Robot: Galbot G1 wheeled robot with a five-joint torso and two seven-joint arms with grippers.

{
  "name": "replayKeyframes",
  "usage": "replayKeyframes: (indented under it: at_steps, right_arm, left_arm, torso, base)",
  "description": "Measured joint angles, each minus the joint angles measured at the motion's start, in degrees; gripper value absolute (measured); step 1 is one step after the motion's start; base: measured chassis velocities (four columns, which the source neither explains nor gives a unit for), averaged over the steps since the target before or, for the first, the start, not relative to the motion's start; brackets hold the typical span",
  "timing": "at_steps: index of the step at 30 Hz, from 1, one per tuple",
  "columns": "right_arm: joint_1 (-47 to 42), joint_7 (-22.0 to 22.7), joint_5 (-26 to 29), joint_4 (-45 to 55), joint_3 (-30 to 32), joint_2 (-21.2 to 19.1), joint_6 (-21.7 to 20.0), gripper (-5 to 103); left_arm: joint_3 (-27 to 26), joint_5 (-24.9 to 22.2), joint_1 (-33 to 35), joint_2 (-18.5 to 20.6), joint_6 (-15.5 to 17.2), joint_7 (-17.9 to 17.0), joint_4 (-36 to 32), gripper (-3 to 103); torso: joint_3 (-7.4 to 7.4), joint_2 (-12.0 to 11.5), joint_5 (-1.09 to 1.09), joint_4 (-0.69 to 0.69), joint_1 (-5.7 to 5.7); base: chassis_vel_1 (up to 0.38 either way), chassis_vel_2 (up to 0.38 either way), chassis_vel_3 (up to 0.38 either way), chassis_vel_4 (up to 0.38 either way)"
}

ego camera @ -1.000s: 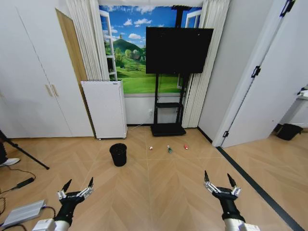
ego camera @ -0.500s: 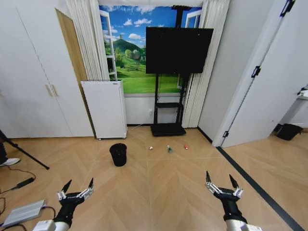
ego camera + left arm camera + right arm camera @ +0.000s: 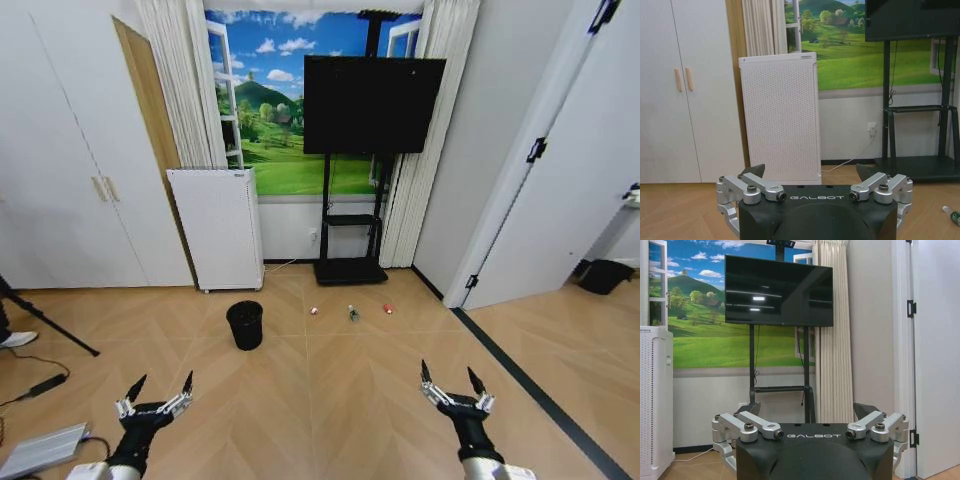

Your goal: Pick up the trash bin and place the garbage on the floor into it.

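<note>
Both claws low w/ jaws spread wide, nothing gripped: left claw point(image 3: 155, 393) at lower left, right claw point(image 3: 447, 385) at lower right, both well short of anything.

Trash bin point(image 3: 244, 324) upright on floor point(image 3: 330, 400), well ahead, left of centre, just in front of white perforated appliance point(image 3: 217, 227). Garbage in a row to the bin's right, near base of TV stand point(image 3: 349, 268): white/red piece point(image 3: 314, 311), green piece point(image 3: 352, 313), red piece point(image 3: 387, 309). All still on floor, apart from bin.

Risks, as judged:
- Bin light, wire mesh: likely tips or skids if nudged by claw on approach instead of gripped at rim.
- Bin close to appliance; wide swing could knock it.
- Litter tiny, flat on planks: tips may scrape floor or flick pieces away, esp. toward stand legs, hard to reach there.
- Grey device + cable point(image 3: 45, 384) on floor by left arm: snag hazard when driving fwd.
</note>
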Motion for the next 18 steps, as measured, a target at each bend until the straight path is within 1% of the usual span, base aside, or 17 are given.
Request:
replayKeyframes:
  at_steps: [2,5,6,9,14,18]
  right_arm:
    - [0.1,0.0,0.1,-0.1,0.0,0.2,0.2,100]
    - [0.2,-0.2,0.3,-0.5,-0.1,0.2,0.9,100]
    - [0.2,-0.3,0.4,-0.7,0.0,0.0,1.2,100]
    - [0.2,-0.3,0.5,-0.8,0.0,-0.5,1.3,100]
    - [0.3,0.0,0.5,-0.8,0.0,-0.5,1.3,100]
    - [0.3,0.2,0.4,-0.8,0.1,-0.8,1.3,100]
  left_arm:
    - [0.0,0.0,0.0,0.0,0.0,0.0,0.1,99]
    - [0.0,0.0,-0.1,0.1,-0.1,0.1,0.0,99]
    - [-0.1,0.0,-0.2,0.2,-0.1,0.1,0.1,99]
    - [-0.1,0.0,-0.3,0.1,-0.1,0.1,0.1,99]
    - [-0.1,-0.1,-0.6,-0.1,-0.1,0.1,0.0,99]
    - [-0.5,-1.1,-1.5,0.2,0.5,0.0,-0.2,99]
  torso:
    - [0.00,0.0,-0.03,0.00,0.00]
    - [0.00,0.0,0.00,0.00,0.00]
    - [-0.01,0.0,-0.02,-0.01,0.00]
    - [0.00,0.0,-0.01,0.00,0.00]
    - [0.00,0.0,-0.01,0.00,0.00]
    - [0.00,0.0,-0.03,-0.02,0.01]
  base:
    - [-0.223,0.214,0.234,-0.248]
    - [-0.237,0.231,0.233,-0.245]
    - [-0.243,0.259,0.262,-0.260]
    - [-0.280,0.272,0.267,-0.286]
    - [-0.315,0.318,0.331,-0.336]
    - [-0.362,0.368,0.366,-0.367]
